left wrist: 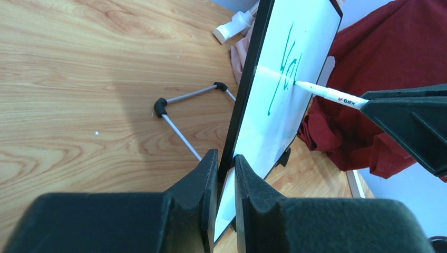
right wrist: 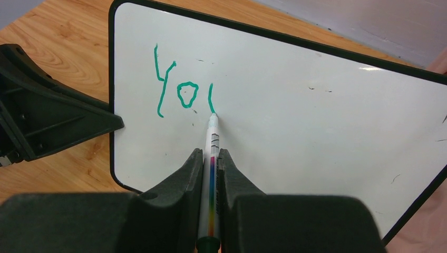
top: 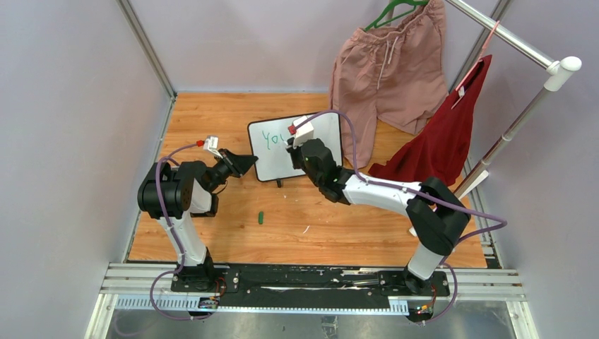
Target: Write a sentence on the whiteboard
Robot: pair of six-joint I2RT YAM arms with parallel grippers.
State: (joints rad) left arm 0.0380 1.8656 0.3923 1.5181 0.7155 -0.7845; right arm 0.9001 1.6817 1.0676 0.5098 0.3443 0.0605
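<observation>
Robotics lab test cell. Wooden surface (top: 318,212) was boxed in by plain pale panels (top: 70,106) on metal corner posts (top: 145,46). Left arm (top: 176,201) and right arm (top: 381,191) stood bolted to black rail (top: 311,279) over aluminium extrusions (top: 487,288) at near edge; purple cables (top: 487,222) ran exposed. Assorted props: whiteboard (top: 272,161), pink shorts (top: 388,70) and red garment (top: 445,134) on tube rack (top: 508,35).

Whiteboard (top: 272,164), look: small white rectangle with a thin black frame and rounded corners.
Whiteboard, pose: on its long edge, tilted back on a wire prop (left wrist: 182,136).
Whiteboard, place: wooden table (top: 318,226), toward 12 o'clock from its centre.
Sentence (right wrist: 179,95): green marker; "Yo" plus one unfinished stroke, at the face's 10 o'clock corner.
</observation>
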